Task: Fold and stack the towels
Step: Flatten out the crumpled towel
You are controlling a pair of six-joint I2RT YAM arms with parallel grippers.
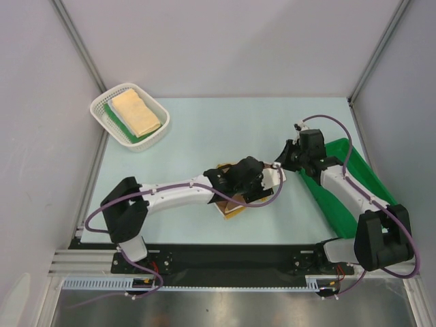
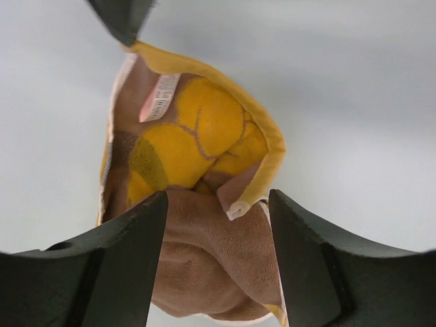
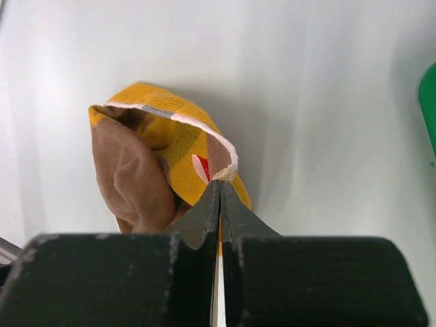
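Lying crumpled in the middle of the table (image 1: 204,129), the tan-brown and yellow towel (image 2: 197,136) has one white-edged corner pinched in the right gripper (image 3: 219,182), whose fingers are pressed together on it. The left gripper (image 2: 218,194) hovers over the towel's brown side, its fingers spread apart and gripping nothing. At the far left, a white basket (image 1: 102,105) holds a folded cream towel (image 1: 136,112) on a green towel (image 1: 122,129). A green tray (image 1: 364,174) lies at the right.

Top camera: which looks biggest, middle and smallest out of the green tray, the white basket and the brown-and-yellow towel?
1. green tray
2. white basket
3. brown-and-yellow towel, but it is mostly hidden, so its place is unsure.
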